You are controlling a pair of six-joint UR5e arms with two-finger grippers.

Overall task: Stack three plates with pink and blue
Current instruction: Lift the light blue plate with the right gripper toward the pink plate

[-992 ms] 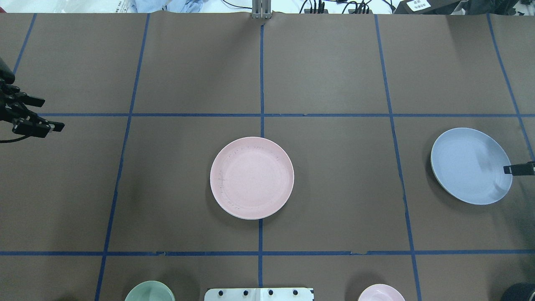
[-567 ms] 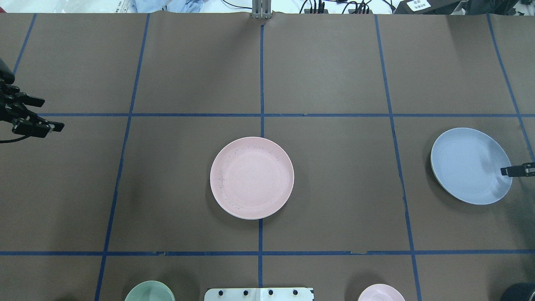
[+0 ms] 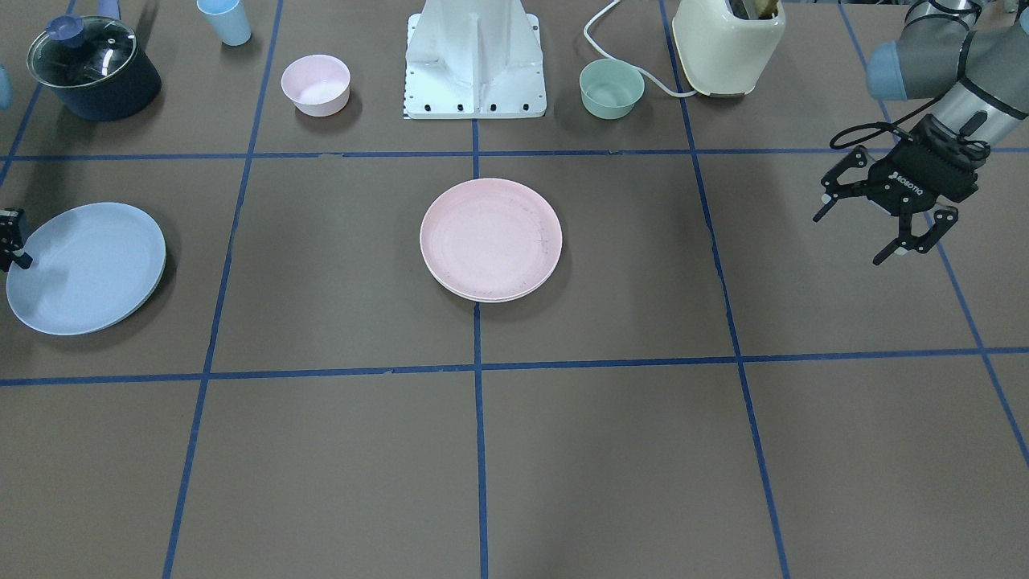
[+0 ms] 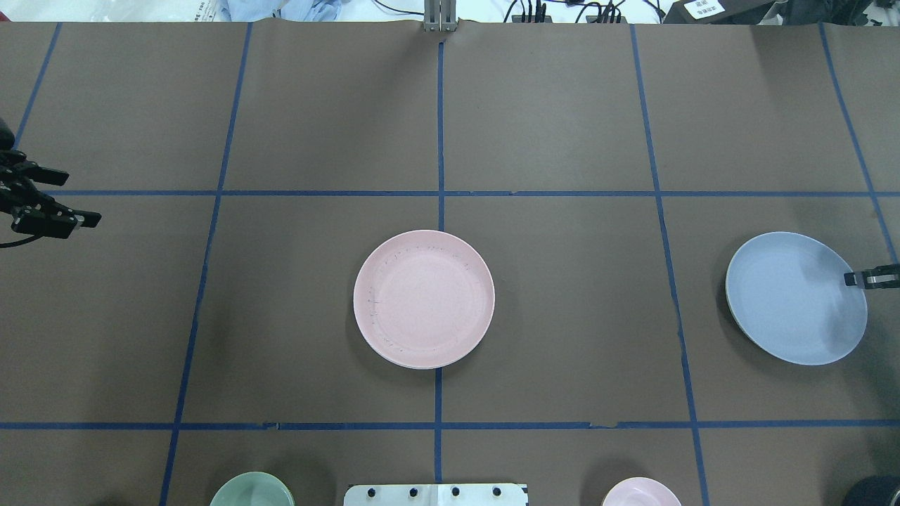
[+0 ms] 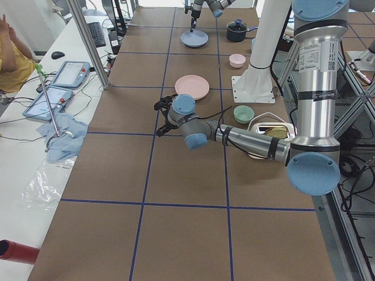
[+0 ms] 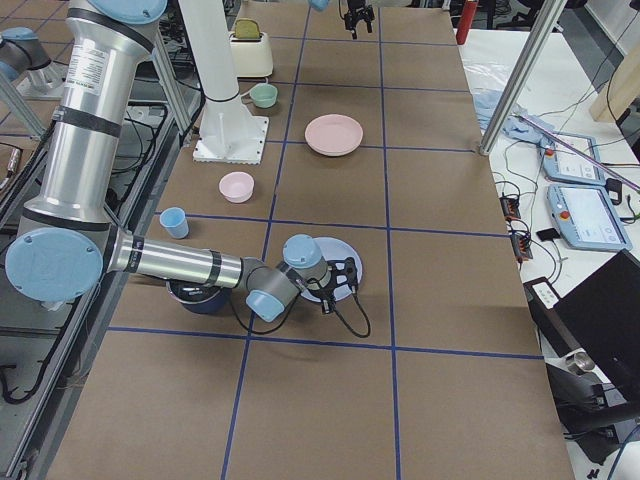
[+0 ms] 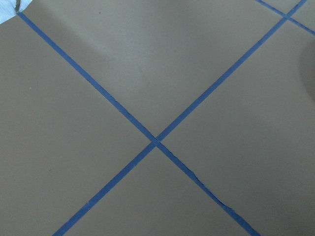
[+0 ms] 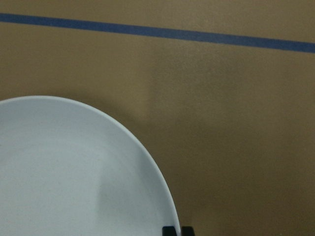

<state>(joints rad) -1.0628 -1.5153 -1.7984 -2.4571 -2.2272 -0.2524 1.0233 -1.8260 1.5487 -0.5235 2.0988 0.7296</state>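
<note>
Your right end effector (image 8: 178,230) is closed to a narrow pinch on the right-hand rim of the light blue plate (image 4: 794,299). That plate is at the far right of the surface (image 4: 562,316), well apart from the pale pink plate (image 4: 423,299) at the centre. The main risk in carrying it across is that thin edge grip. The plate will hang out from one point on its rim, so it can pivot in the pads, droop or slip free. A drooping far edge could catch the surface or shove the pink plate off its spot instead of settling inside its rim. Release too high or off-centre and the blue plate lands tilted. Your left end effector (image 3: 848,239) hovers empty with its fingers spread wide on the opposite side, well clear of both plates, so it is no threat unless you swing it inward. Little of the grip itself shows. The overhead and front views cut the right end effector at the frame edge, and the wrist view shows only the fingertips, so the depth of the bite is unclear. The blue plate is still flat on the surface. The cream-white plate is not plainly visible. A pale edge under the pink plate in the front view may be it, but you cannot tell.
</note>
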